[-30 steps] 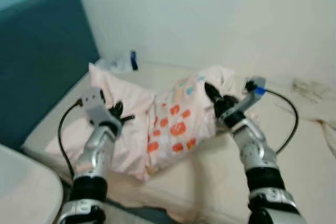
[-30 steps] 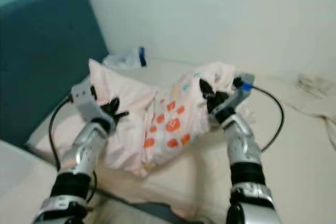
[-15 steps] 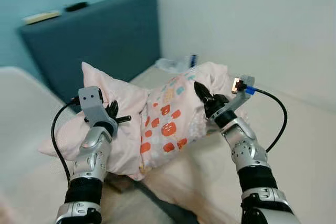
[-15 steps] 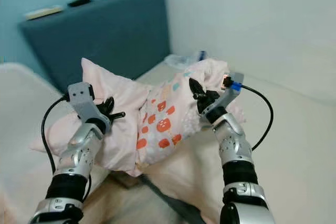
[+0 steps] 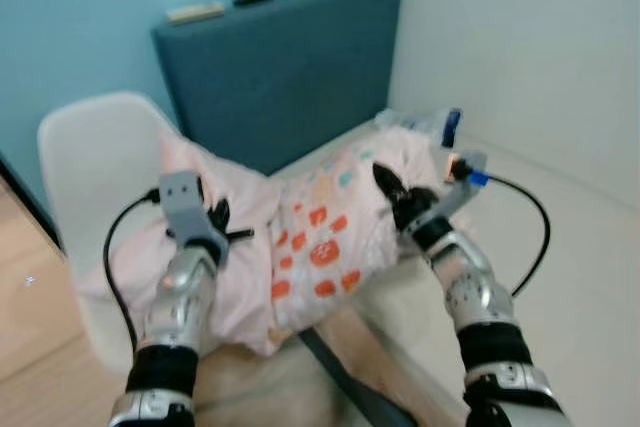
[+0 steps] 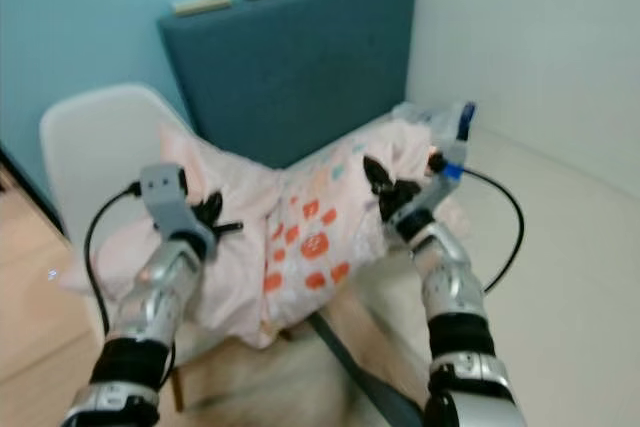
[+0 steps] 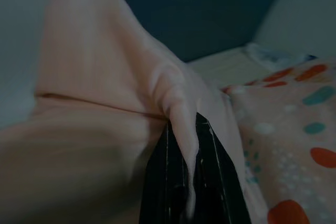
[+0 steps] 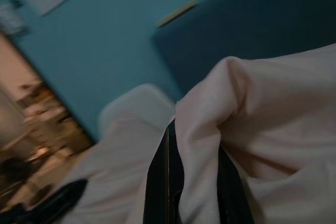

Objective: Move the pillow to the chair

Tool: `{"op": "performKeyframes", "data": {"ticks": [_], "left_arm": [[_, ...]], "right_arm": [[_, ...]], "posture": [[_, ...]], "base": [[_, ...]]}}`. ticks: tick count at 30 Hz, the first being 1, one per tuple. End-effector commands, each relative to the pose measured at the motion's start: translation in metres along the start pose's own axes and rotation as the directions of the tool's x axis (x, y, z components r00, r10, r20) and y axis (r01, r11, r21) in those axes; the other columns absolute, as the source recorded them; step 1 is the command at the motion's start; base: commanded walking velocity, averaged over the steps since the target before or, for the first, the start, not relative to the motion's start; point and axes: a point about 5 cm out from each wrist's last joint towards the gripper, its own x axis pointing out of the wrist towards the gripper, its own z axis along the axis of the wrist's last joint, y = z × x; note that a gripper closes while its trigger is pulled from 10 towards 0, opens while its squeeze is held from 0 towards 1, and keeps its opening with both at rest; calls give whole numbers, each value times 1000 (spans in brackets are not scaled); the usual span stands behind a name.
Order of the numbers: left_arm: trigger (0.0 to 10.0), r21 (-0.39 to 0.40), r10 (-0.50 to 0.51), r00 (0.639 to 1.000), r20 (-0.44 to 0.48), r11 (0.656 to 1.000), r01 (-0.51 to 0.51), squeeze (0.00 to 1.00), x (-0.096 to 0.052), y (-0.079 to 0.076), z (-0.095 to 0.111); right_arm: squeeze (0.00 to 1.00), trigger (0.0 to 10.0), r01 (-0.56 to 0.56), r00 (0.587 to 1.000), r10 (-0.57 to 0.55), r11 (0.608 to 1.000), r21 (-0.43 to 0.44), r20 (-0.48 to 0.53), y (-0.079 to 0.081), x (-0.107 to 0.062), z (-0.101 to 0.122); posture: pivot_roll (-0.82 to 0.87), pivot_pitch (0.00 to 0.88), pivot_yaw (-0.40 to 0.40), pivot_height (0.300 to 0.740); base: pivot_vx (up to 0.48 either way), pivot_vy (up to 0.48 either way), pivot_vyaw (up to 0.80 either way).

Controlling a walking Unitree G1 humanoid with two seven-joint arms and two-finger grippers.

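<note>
One pink pillow hangs between two grippers; the left gripper pinches a fold of its plain end, the right gripper is clamped on its patterned end; behind it one white chair, then a blue headboard; a mattress lies alongside.

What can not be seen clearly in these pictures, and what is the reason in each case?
- Chair seat and legs: the pillow held by the left gripper and right gripper covers them in the eye views.
- Small items on top of the blue headboard: too small and blurred to identify.
- Object on the bed beside the headboard: blurred, partly behind the pillow.
- Room behind the chair in the right wrist view: dark and out of focus.
</note>
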Motion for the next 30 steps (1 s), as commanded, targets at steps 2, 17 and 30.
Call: {"op": "performKeyframes", "data": {"ticks": [2, 17, 30], "left_arm": [[10000, 25, -39, 999, 28, 999, 38, 0, 0, -9, 5], [10000, 54, -76, 997, -23, 996, 77, 0, -5, -17, -8], [10000, 72, -28, 998, -56, 997, 32, 0, -6, -11, -16]], "right_arm": [[0, 10000, -80, 997, 80, 997, -3, -5, 13, 6, -1], [0, 10000, -97, 995, 97, 995, 0, -36, 17, 5, -9], [0, 10000, -51, 991, 39, 995, -88, -128, 15, 4, -23]], "posture": [[-32, 44, 13, 740], [-30, 48, 15, 740], [-31, 43, 9, 740]], "base": [[0, 0, 775], [0, 0, 775], [0, -222, 294]]}}
